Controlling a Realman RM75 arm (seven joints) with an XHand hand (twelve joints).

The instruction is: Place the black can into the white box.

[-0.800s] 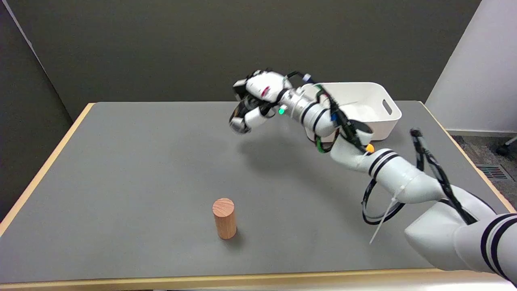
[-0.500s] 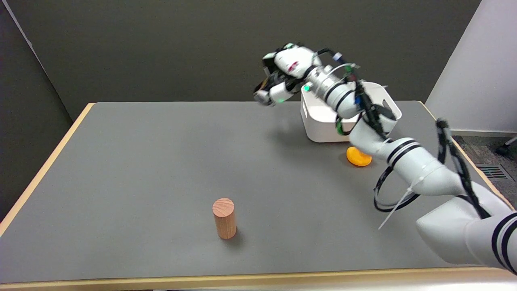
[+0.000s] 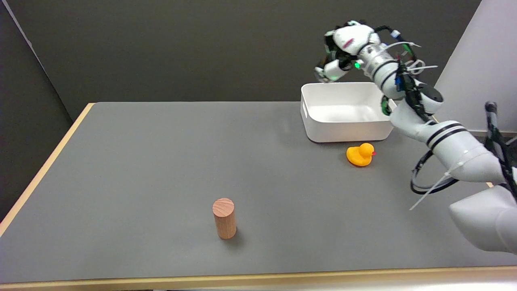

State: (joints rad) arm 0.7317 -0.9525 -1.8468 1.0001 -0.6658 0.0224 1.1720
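Robot hand (image 3: 342,56), fingers curled around the black can (image 3: 332,60), hangs above the white box (image 3: 343,121).

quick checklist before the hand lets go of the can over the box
1. Right hand above the white box: ok, it hangs over the far left part of the box in the head view, though depth is hard to judge.
2. Black can held in the hand: cannot tell, the fingers are curled around something dark, but the can itself is not plainly seen.
3. Inside of the box free: ok, the visible floor is bare.
4. Yellow rubber duck out of the way: ok, it sits on the table in front of the box.
5. Wooden cylinder out of the way: ok, upright, far off toward the near edge.
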